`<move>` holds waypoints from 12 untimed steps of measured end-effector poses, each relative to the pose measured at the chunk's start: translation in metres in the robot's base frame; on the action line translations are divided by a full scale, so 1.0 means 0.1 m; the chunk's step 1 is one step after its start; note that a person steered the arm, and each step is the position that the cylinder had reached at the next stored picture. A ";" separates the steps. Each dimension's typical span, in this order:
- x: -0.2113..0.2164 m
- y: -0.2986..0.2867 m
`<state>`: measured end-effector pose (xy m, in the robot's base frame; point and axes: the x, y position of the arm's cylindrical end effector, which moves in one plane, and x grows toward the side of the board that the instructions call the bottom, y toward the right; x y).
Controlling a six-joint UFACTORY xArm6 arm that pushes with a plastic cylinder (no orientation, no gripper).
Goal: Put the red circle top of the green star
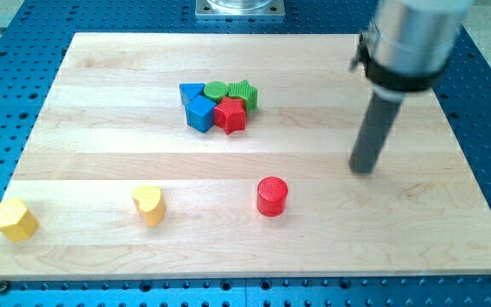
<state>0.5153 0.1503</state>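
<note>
The red circle (272, 196) stands alone on the wooden board, low and a little right of the middle. The green star (245, 92) sits at the right end of a tight cluster in the upper middle. My tip (364, 169) touches the board to the right of the red circle, about a hand's width away and slightly higher in the view. It is far below and right of the green star.
The cluster also holds a green circle (216, 89), a blue triangle (190, 92), a blue block (201, 113) and a red star-like block (230, 115). A yellow heart-like block (148, 205) and a yellow hexagon (14, 220) lie at the lower left. The board's edge (245, 276) runs along the bottom.
</note>
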 end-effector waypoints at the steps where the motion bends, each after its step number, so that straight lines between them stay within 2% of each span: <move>1: 0.32 -0.56; 2: 0.55 -0.65; 4: 0.44 -1.40; 5: 0.06 -1.36; 6: -0.49 -1.02; 7: -0.28 -0.59; 8: -0.45 -0.54; 9: -0.97 -0.64; 11: -0.89 -0.31; 12: -1.37 -0.31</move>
<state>0.3786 0.1196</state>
